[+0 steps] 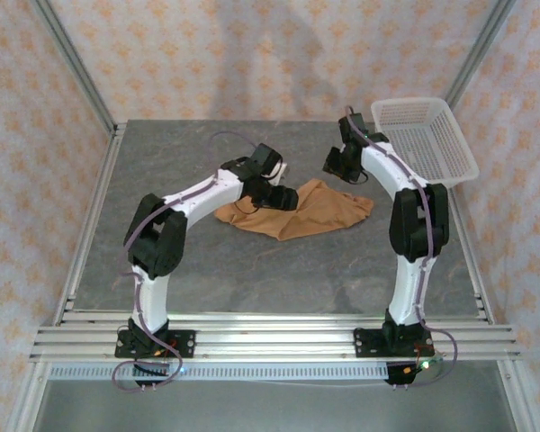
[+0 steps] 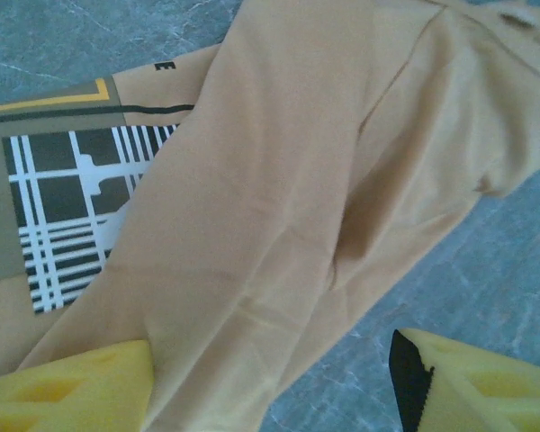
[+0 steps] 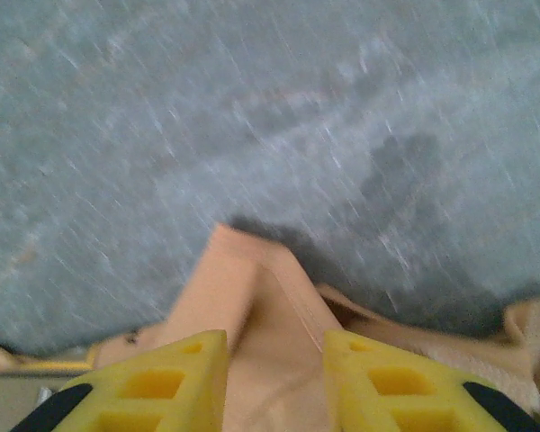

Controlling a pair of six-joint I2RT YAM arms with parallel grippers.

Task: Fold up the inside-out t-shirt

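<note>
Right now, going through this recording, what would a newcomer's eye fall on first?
The crumpled orange-tan t-shirt lies at the middle of the grey table, with the left arm and the right arm bent over it. Next comes the white mesh basket at the table's far right corner. In the left wrist view, a dark-and-white grid print on the shirt stands out.

The t-shirt (image 1: 297, 211) reads to me as soft matt cloth, lightly creased, with a flatter printed patch (image 2: 63, 216) on it. The bench (image 1: 252, 270) is smooth, grey and stone-veined, with little shine. The fingers (image 3: 162, 387) of my right pincer (image 3: 274, 346) look like matt yellow moulded plastic, and the basket (image 1: 427, 135) is white plastic mesh.
</note>
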